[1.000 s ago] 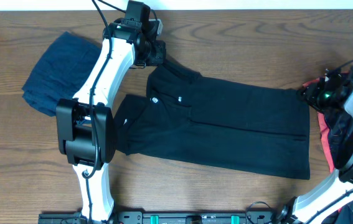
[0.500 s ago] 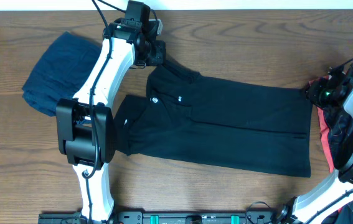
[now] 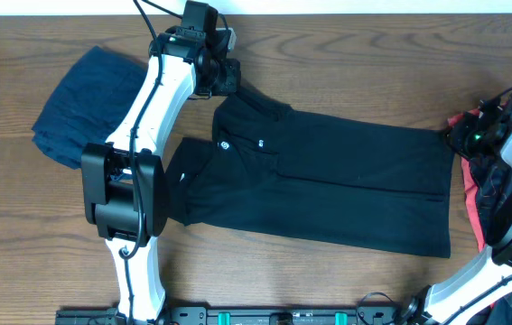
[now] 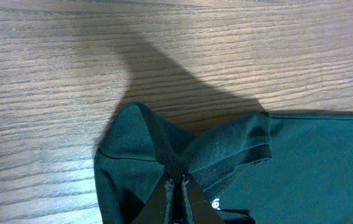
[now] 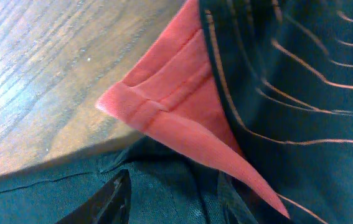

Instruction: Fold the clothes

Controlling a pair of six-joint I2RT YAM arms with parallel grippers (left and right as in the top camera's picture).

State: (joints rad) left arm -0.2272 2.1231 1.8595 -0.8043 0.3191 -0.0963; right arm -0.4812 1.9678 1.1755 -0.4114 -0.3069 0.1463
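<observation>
Mid-frame, the shirt [image 3: 328, 181] lies spread flat on the table [image 3: 373, 54], collar toward the upper left and hem toward the right. We see no cross fold yet, so we judge this piece early to midway. At the collar, the left gripper [image 4: 177, 183] is pinched tight on the cloth, tenting it up. At the right edge, the right gripper [image 5: 170, 208] sits by the hem, fingers partly apart over dark cloth, nothing seemingly held. Upper left, the navy garment [image 3: 79, 99] looks loosely folded. Far right, the patterned garment [image 5: 301, 93] is bunched, apparently still to do.
</observation>
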